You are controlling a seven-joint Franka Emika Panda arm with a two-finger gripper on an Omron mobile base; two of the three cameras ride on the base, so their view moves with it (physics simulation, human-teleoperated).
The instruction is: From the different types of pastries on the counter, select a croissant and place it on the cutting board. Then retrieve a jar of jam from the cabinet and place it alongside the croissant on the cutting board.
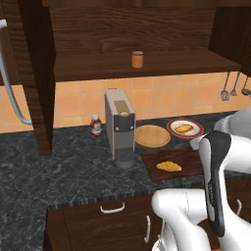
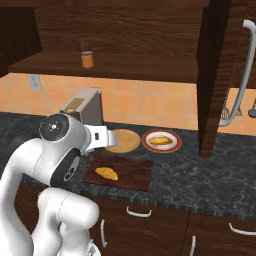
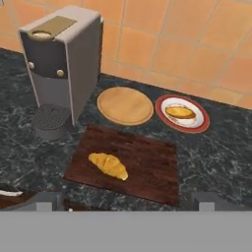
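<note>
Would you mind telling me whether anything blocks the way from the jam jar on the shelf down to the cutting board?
Nothing visible does. The jam jar stands alone on the open cabinet shelf; the cutting board holds only the croissant, with bare wood beside it.

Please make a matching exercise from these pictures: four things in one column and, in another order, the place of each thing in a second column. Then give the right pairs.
Things:
1. croissant
2. jar of jam
3. oval orange-brown pastry
4. red bottle

Places:
A. on the red-rimmed white plate
B. on the counter, left of the coffee machine
C. on the cutting board
D. on the cabinet shelf

Pairs: 1-C, 2-D, 3-A, 4-B
</note>
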